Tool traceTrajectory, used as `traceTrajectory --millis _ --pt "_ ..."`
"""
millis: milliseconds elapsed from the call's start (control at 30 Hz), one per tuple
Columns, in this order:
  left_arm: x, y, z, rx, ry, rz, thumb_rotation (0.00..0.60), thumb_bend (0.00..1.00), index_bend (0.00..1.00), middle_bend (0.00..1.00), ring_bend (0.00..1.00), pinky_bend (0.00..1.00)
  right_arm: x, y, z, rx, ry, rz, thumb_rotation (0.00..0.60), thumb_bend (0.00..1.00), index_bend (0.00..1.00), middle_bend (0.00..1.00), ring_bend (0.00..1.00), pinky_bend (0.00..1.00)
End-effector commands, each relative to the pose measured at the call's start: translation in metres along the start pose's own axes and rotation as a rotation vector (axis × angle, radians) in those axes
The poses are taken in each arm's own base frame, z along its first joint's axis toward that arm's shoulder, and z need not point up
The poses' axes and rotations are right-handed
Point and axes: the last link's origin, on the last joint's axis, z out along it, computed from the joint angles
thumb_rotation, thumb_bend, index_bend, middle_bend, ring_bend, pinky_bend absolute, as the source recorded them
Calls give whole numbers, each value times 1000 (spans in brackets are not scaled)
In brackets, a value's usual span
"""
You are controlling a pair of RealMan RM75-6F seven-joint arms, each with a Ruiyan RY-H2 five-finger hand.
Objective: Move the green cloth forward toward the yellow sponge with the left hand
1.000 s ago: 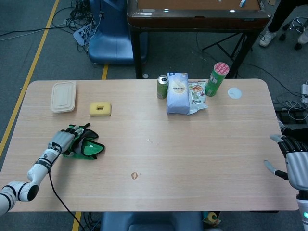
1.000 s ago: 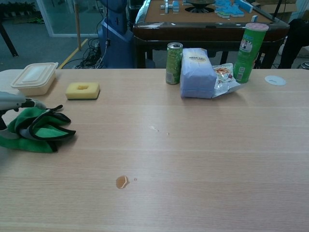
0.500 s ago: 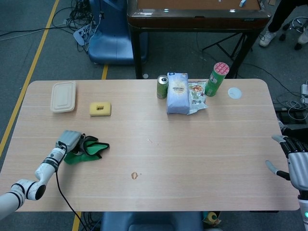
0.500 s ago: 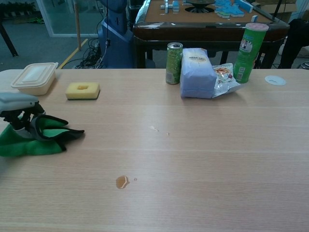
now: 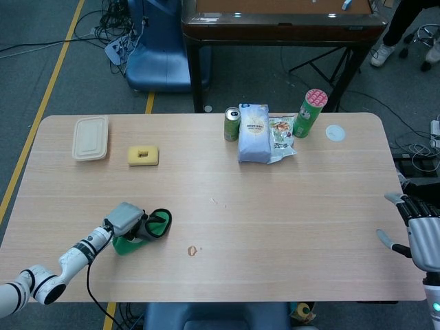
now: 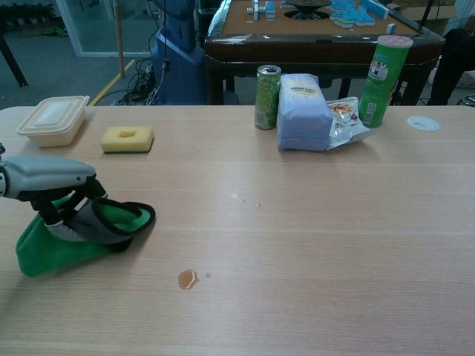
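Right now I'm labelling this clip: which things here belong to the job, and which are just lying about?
Job: green cloth, held by the left hand; yellow sponge.

Lying about: lidded container, drink can, white bag, snack packet, green tube, right hand.

**Cloth bunched near front-left, sponge far back**

Green cloth (image 6: 52, 248) with dark edging: crumpled, one loop raised, lying on the worktop (image 6: 312, 222) near its front-left edge, pinched by the left hand (image 6: 56, 182). Yellow sponge (image 6: 127, 138): rectangular, dent on top, flat, well apart from the cloth, further back.
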Motion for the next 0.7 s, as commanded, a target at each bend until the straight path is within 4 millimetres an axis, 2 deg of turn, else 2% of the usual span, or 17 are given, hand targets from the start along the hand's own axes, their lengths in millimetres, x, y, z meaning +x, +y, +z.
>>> traceTrajectory --millis 33,167,400,700 --pt "-1 18 -3 -74 -3 12 600 226 680 691 693 853 0 0 -1 1 -1 -1 600 261 237 282 239 311" --pt "-10 37 -1 -139 -39 27 600 226 669 690 689 853 2 1 -4 -5 2 -2 600 261 237 282 239 311" --pt "-28 69 15 -222 -105 28 600 227 642 690 686 852 5 2 -10 -6 8 3 600 261 237 282 239 311" --pt "-32 107 29 -330 -138 -10 600 226 635 690 680 852 6 4 -14 -14 11 6 600 260 237 282 239 311"
